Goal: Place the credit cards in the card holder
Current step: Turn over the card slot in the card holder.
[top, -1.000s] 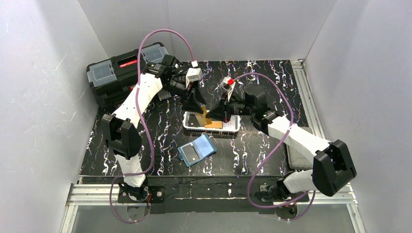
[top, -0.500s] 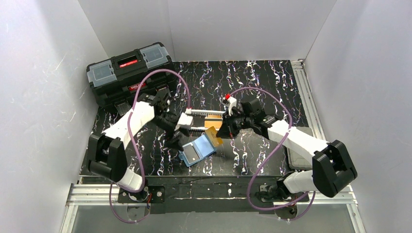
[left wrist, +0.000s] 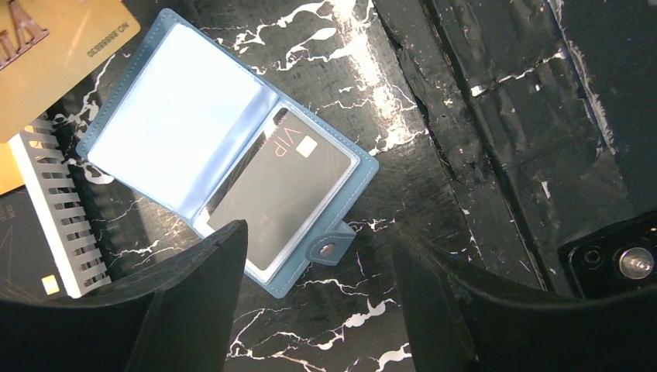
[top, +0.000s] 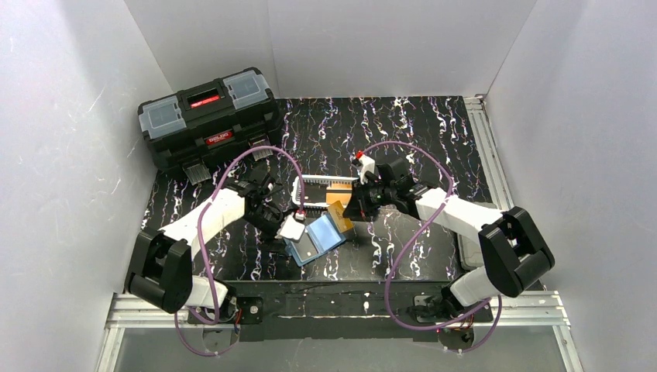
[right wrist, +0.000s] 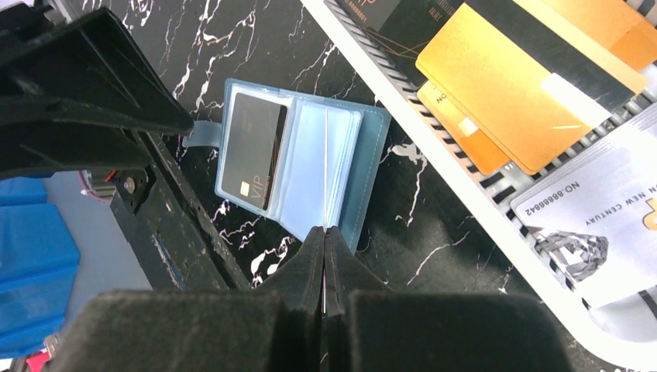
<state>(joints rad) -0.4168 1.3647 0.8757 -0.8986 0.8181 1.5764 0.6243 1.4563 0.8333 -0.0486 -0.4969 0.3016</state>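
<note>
Inside 1 card holder point(left wrist: 174, 124) sits 1 black card point(left wrist: 283, 194).

Left gripper point(left wrist: 318, 240) low, jaws spread apart; right gripper point(right wrist: 324, 232) pinched closed, both arms reaching inward

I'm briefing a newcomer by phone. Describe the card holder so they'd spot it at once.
On the black marbled table, find the white mesh basket; the card holder lies open just on its near side. It is the only teal-blue thing there, with clear sleeves and a black card in one.
</note>
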